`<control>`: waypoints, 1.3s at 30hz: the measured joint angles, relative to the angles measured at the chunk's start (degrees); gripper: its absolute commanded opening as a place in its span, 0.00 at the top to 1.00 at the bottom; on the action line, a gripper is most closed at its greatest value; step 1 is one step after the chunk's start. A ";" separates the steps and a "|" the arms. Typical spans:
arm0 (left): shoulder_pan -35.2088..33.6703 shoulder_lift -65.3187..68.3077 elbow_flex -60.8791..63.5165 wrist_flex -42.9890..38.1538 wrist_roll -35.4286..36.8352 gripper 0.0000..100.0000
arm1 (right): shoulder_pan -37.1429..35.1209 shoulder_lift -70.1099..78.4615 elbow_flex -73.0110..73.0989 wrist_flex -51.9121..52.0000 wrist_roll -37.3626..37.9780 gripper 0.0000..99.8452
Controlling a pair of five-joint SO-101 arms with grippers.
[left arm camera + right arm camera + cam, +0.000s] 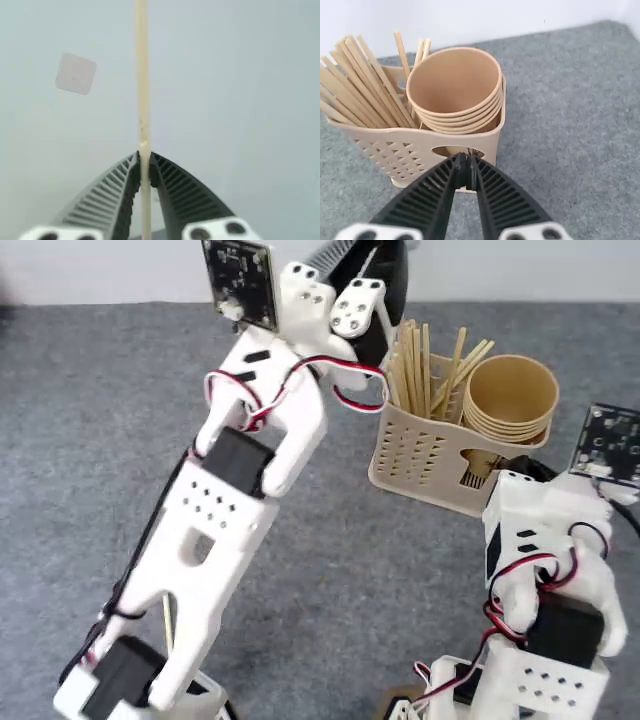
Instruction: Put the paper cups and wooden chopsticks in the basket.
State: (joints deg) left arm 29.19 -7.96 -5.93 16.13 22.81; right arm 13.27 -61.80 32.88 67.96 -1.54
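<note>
left hand [144, 157] gripping chopstick [142, 75], basket [380, 146] stocked

Raised left end effector [144, 159] clamped on chopstick [141, 75]; right end effector [466, 160] closed.

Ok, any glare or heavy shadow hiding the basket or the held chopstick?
High view: basket evenly lit, no glare. Left wrist view: chopstick stands out against a plain pale wall. Right wrist view: cups softly lit, nothing hidden.

Cups [512, 392] right of chopsticks [428, 368], both in basket [418, 458].
</note>
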 measured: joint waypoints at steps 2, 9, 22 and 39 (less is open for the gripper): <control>0.00 2.99 0.00 -0.53 0.44 0.98 | 0.00 0.00 0.00 0.00 0.00 0.99; 0.00 11.87 0.00 -0.53 1.76 0.85 | 0.00 0.00 3.25 -1.23 0.00 0.99; -0.97 11.96 -3.87 11.25 7.12 0.83 | 0.00 0.09 5.80 -4.40 0.00 0.99; -9.67 -17.67 -4.13 49.32 7.21 0.99 | -13.27 -3.16 5.98 -0.35 -2.73 0.99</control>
State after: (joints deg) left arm 19.52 -25.63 -10.07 65.45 30.02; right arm 0.00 -64.97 38.86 67.60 -4.26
